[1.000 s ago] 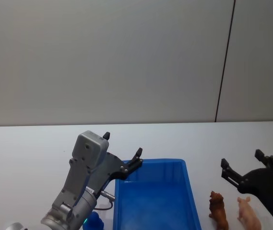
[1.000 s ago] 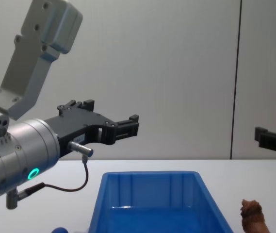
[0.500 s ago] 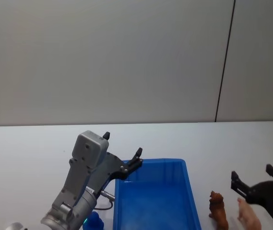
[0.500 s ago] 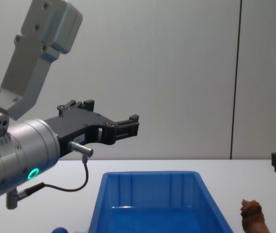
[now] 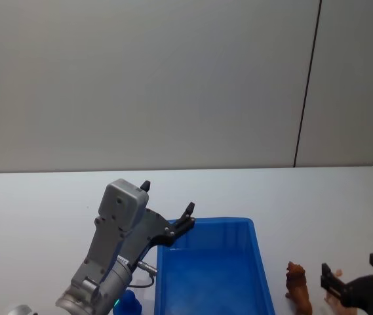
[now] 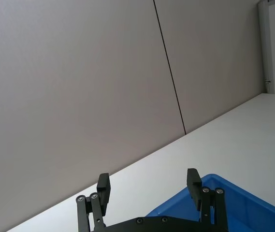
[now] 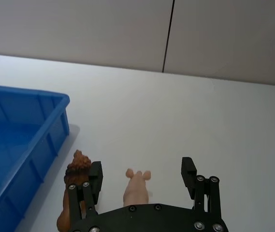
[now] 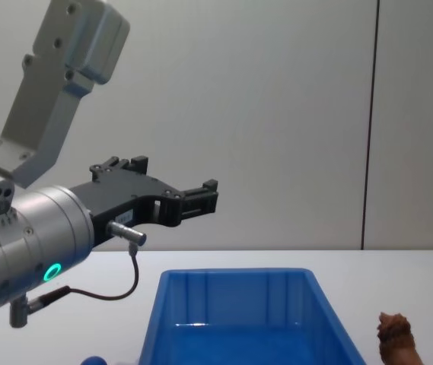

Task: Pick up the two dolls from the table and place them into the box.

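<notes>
Table (image 5: 35,197): plain white, flat, spread out on every side of the box.

Box (image 5: 220,222): bright blue, rectangular, glossy sloping walls and a rim; open side up on the table, nothing seen inside it.

Left gripper (image 6: 148,181): raised above the box's far left corner, well clear of the rim. Black fingers (image 6: 103,182) spread apart, nothing between them.

Right gripper (image 7: 142,168): right of the box, low over the table, by the two animal figures. Fingers (image 7: 188,166) set wide apart, gripping nothing.

Brown doll (image 5: 297,287): shaggy, four-legged, standing upright on the table just right of the box's right wall, apart from it. In the right wrist view, close against the gripper finger nearer the box and partly hidden by it; touching or not, cannot tell.

Pink animal figure (image 7: 137,186): small and pale, on the table right of the brown doll, farther from the box. Lined up with the gap between the right gripper's fingers, not held.

Blue doll (image 5: 128,303): dark blue, rounded, on the table just left of the box's left wall near its front corner. Partly hidden by the left arm (image 5: 104,249).
</notes>
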